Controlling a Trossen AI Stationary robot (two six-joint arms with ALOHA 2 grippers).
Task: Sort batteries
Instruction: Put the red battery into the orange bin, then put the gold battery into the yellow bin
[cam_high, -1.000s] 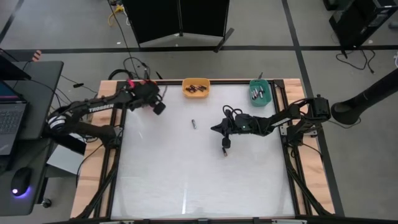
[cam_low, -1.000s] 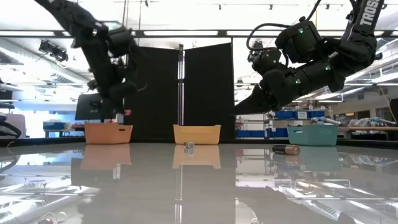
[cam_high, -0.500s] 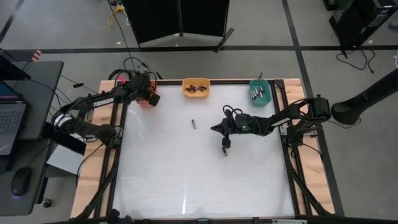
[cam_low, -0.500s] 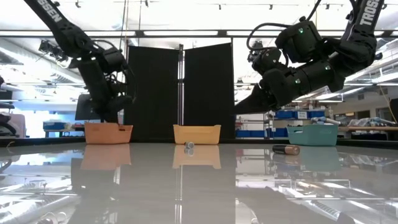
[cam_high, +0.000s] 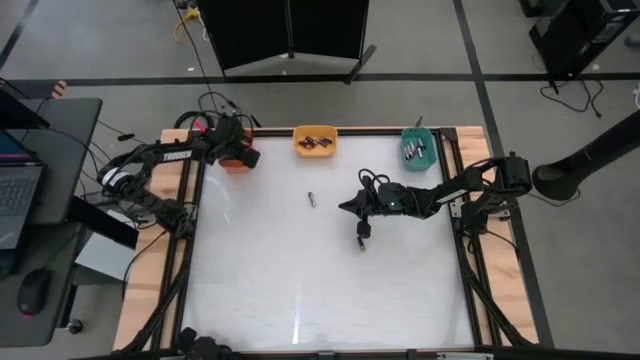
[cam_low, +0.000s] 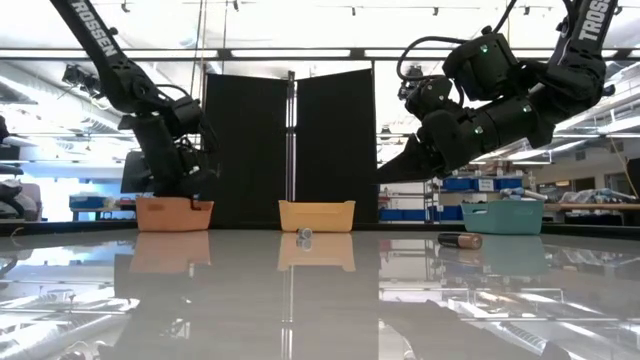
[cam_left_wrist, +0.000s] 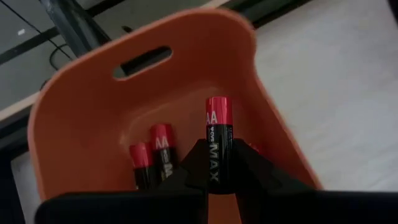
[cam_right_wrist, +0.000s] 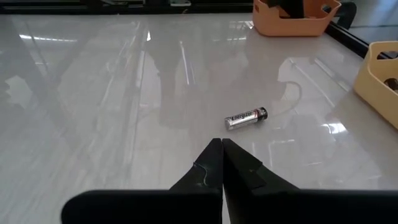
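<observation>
A black AA battery with a red top (cam_left_wrist: 217, 144) stands upright at the centre bottom of the left wrist view, pinched between two dark fingertips above an orange bin (cam_left_wrist: 93, 118). Two more red-and-black batteries (cam_left_wrist: 152, 158) lie inside that bin, lower left of centre. A silver and black battery (cam_right_wrist: 246, 118) lies on its side on the glossy table, centre of the right wrist view. More batteries fill a yellow bin (cam_high: 315, 142) and a teal bin (cam_high: 417, 147) along the high view's upper edge.

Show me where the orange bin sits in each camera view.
High view: orange bin, far left corner, under the left pincer.
Low view: at left.
Left wrist view: fills the frame, behind the held battery.
Right wrist view: at top.
Shared landmark: yellow bin beside it.
</observation>
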